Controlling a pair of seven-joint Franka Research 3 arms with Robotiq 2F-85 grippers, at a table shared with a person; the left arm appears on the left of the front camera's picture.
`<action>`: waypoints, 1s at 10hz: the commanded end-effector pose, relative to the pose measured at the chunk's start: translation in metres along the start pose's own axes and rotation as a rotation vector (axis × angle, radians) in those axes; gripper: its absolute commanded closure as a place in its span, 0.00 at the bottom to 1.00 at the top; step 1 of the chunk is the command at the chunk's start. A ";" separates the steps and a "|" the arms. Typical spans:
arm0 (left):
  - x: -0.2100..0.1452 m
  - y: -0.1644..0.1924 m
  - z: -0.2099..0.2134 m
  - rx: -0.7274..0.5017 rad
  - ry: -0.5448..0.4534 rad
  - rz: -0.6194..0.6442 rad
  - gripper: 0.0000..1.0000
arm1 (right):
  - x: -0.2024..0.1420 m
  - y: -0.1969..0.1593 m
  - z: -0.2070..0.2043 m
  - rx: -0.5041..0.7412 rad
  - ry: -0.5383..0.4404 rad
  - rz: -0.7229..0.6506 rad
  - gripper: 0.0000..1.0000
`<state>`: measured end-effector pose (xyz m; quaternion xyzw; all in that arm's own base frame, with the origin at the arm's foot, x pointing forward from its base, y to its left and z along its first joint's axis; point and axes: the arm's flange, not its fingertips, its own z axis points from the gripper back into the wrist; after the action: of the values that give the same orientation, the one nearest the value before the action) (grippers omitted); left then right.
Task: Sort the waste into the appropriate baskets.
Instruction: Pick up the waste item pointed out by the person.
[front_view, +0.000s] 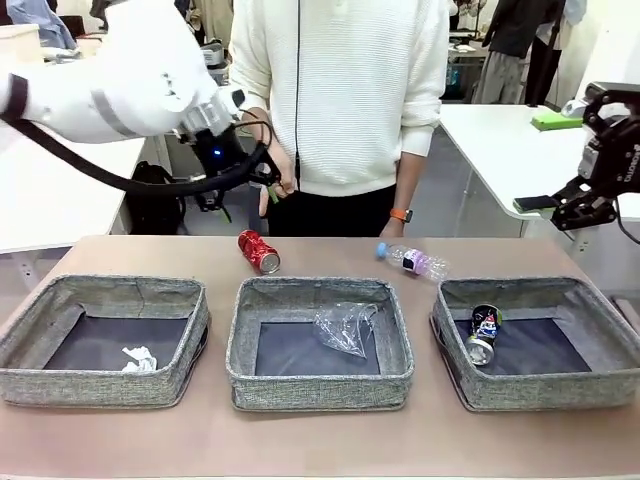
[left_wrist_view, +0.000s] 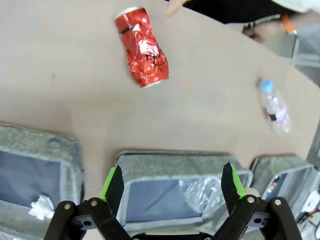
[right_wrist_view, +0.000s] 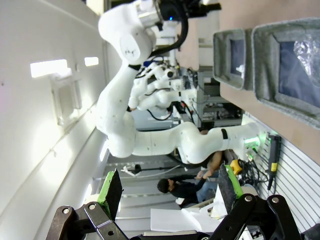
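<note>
Grey baskets (front_view: 320, 388) hold wad (front_view: 137, 359), cup (front_view: 345, 328), can (front_view: 484, 334).

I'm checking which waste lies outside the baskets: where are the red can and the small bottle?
red can (front_view: 259, 251), front view, middle of its dented body.
small bottle (front_view: 418, 262), front view, on its purple label.
</note>
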<state>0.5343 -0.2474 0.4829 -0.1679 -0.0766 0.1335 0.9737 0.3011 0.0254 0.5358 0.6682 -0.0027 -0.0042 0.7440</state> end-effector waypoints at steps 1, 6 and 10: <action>0.017 -0.014 -0.019 0.028 0.018 0.068 0.00 | 0.000 0.002 0.000 0.023 -0.001 0.014 0.00; 0.051 -0.003 -0.087 0.040 -0.080 0.206 0.00 | 0.000 0.002 0.000 0.023 -0.001 0.014 0.00; 0.067 0.022 -0.121 -0.054 -0.161 0.290 0.00 | 0.000 0.002 0.000 0.023 -0.001 0.014 0.00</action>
<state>0.6191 -0.2454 0.3725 -0.1825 -0.1259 0.2625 0.9391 0.3011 0.0254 0.5358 0.6682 -0.0027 -0.0042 0.7440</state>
